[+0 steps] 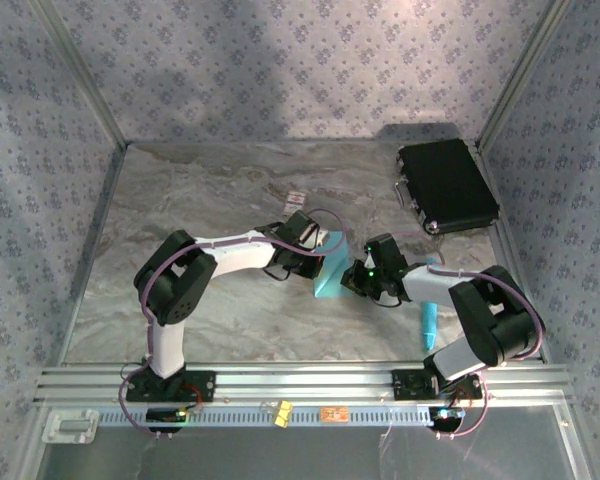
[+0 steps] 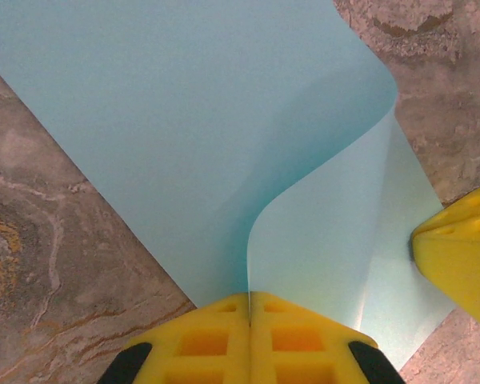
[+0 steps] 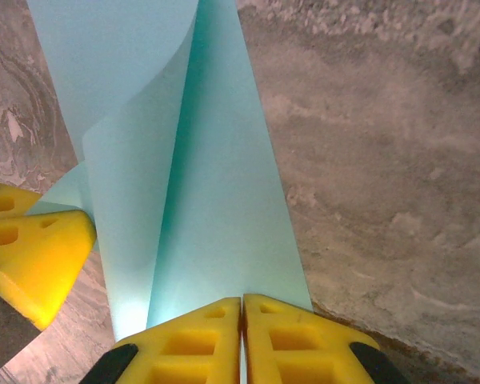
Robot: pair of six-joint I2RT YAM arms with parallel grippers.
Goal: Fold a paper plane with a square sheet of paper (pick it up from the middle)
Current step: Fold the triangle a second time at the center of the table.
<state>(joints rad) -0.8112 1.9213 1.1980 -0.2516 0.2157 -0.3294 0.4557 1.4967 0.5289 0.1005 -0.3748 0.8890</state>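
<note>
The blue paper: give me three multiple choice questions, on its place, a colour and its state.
1. Where is the paper? A) between the left gripper and right gripper B) far left corner C) near right edge
2. What colour are the fingers pinching it? A) black B) yellow C) red
3. How is the paper? A) flat, untouched B) balled up C) curled over, pinched by the left gripper
Answers: 1 A, per the top view; 2 B, yellow in both wrist views; 3 C, a flap bends over, the left gripper shut on it.
</note>
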